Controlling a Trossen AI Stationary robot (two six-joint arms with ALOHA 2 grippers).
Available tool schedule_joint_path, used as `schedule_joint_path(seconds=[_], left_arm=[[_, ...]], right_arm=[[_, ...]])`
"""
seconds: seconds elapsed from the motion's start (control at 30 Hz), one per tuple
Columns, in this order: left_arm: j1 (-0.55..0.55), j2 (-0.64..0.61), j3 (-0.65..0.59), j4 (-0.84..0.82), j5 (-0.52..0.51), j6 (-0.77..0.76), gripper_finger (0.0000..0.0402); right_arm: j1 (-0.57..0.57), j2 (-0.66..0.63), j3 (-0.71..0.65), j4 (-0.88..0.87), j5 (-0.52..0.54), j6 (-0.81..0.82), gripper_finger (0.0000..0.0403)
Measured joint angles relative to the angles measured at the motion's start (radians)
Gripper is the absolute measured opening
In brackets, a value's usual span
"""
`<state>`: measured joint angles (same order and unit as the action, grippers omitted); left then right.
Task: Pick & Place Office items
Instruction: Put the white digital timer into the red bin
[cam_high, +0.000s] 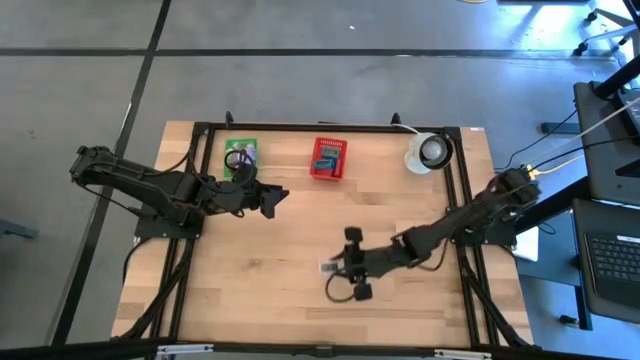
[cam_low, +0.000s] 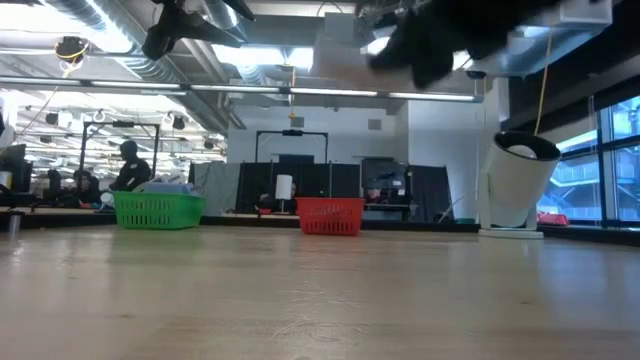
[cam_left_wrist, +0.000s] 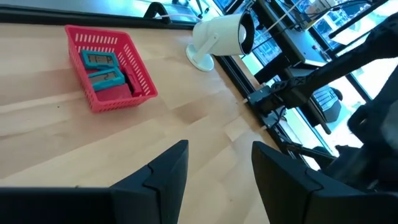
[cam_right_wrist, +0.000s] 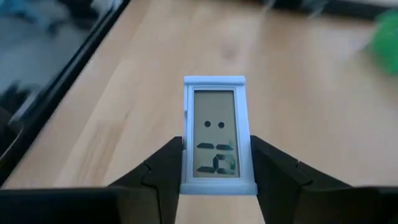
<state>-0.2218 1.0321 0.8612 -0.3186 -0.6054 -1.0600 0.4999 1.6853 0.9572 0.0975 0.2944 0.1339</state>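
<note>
My right gripper is shut on a white flat rectangular piece with a grey number display, over the table's near middle. My left gripper is open and holds nothing; it hovers right of the green mesh basket, and its fingers point toward the table's right. Two teal display pieces and a dark red piece lie inside the red mesh basket, which stands near the far edge. The green basket holds pale items. My right gripper pinches the white display piece between its two fingers, on the two long side edges near one end. The fingers lie along the piece, and its other end sticks out past the fingertips. The piece looks lifted clear of the table.
A white round cup-like thing stands at the table's far right corner, tilted on its base. A black frame runs along the table's edges. Bare wood lies between the baskets and the near edge. People stand in the room beyond the table.
</note>
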Motion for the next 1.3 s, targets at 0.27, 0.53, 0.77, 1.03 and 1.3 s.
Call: schedule_joint_path(seconds=[0.27,0.53,0.77,1.03,1.3], left_arm=[[0.0,0.0,0.0,0.0,-0.014,0.015,0.0173],[0.0,0.0,0.0,0.001,-0.162,0.035,0.0173],[0.001,0.0,0.0,0.001,-0.311,0.115,0.0173],[0.002,0.0,0.0,0.001,-0.456,0.259,0.0173],[0.016,0.0,0.0,0.001,-0.701,0.433,0.0173]], right_arm=[[-0.06,-0.221,0.001,0.01,0.228,-0.013,0.0157],[-0.088,-0.344,0.001,0.092,0.434,-0.079,0.0159],[-0.137,-0.347,0.002,0.199,0.447,-0.157,0.0159],[-0.257,-0.346,0.024,0.164,0.34,-0.112,0.0159],[-0.358,-0.346,0.029,0.16,0.315,-0.156,0.0159]])
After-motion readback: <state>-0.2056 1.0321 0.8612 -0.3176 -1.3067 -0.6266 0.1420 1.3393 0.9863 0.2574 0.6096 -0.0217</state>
